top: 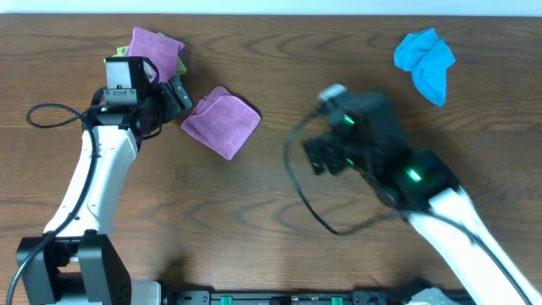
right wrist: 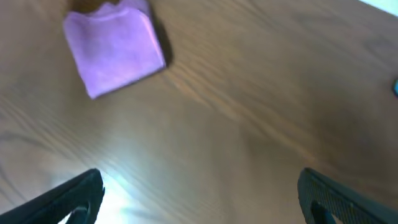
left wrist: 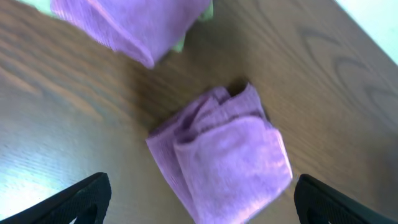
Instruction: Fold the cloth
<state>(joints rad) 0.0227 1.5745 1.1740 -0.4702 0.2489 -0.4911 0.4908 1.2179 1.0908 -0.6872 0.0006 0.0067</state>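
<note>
My left gripper (left wrist: 202,200) spread wide, empty; cloth (left wrist: 224,162) lies folded just beyond fingertips. My right gripper (right wrist: 199,196) spread too, holding nothing. Overhead shows me blue cloth (top: 426,61), far right.

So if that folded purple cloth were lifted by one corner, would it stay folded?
Probably not: the folded purple cloth looks soft and floppy, its layers lying loose, so it would likely droop open. Probably light; its fuzzy weave may drag on the table.

Left arm (top: 95,165), right arm (top: 457,222): jaws stand open.
</note>
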